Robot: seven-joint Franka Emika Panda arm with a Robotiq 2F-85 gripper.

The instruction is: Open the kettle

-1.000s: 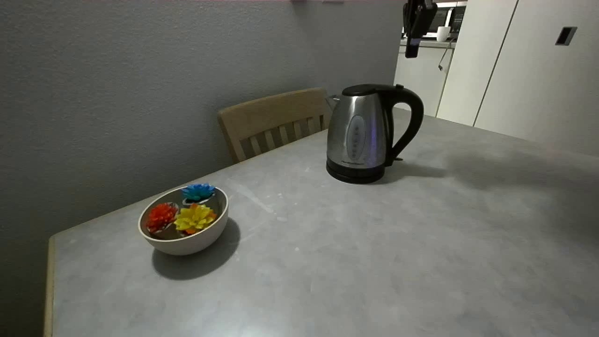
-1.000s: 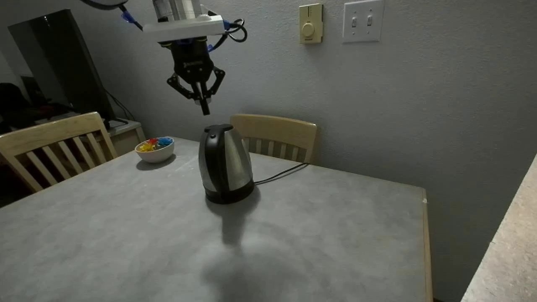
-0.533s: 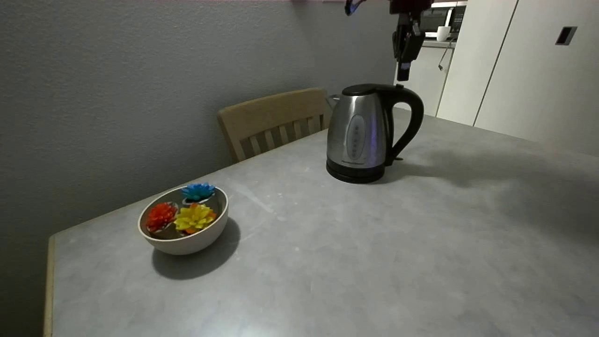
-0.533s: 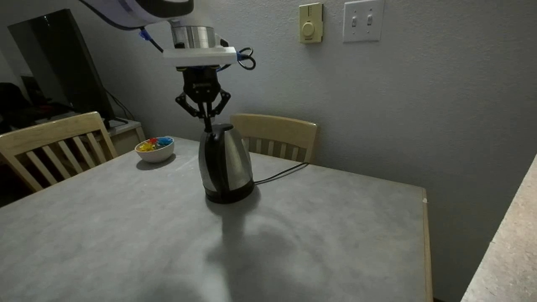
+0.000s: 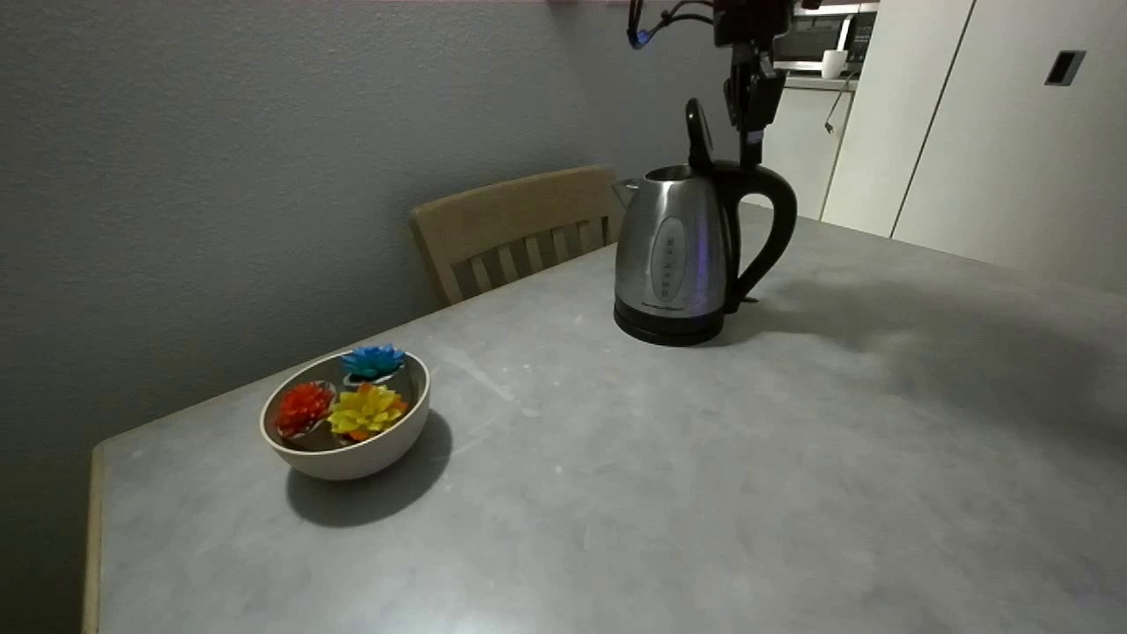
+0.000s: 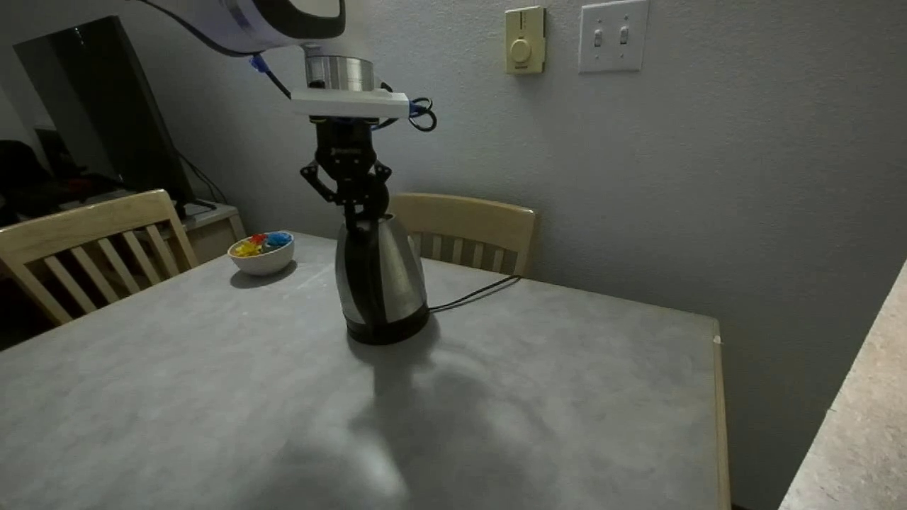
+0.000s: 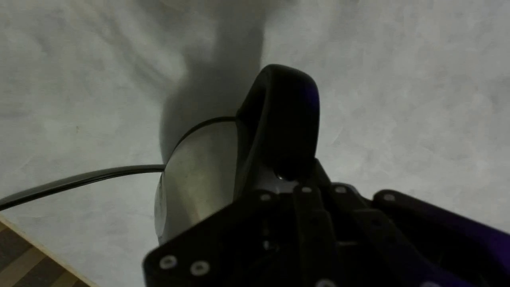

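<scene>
The brushed-steel kettle (image 5: 676, 251) stands upright on the table, its black lid (image 5: 698, 136) swung up on its hinge, so the mouth shows in an exterior view. My gripper (image 5: 751, 160) is shut with nothing between its fingers. Its tips rest on the top of the black handle (image 5: 779, 220), at the spot where the button sits; the button itself is covered. From the opposite side, the gripper (image 6: 353, 225) partly hides the raised lid. In the wrist view the handle (image 7: 293, 103) runs up from the dark fingertips, with the steel body (image 7: 201, 171) to its left.
A white bowl (image 5: 387, 445) with red, yellow and blue flowers stands on the grey table (image 5: 616, 493). A power cord (image 6: 475, 292) runs from the kettle's base toward a wooden chair (image 6: 468, 221) by the wall. Another chair (image 6: 99, 241) is at the far left.
My gripper has come down, shut throughout, from above the kettle onto the top of its handle. Within the last half second the lid has sprung from flat to upright. The kettle's body has not shifted.
</scene>
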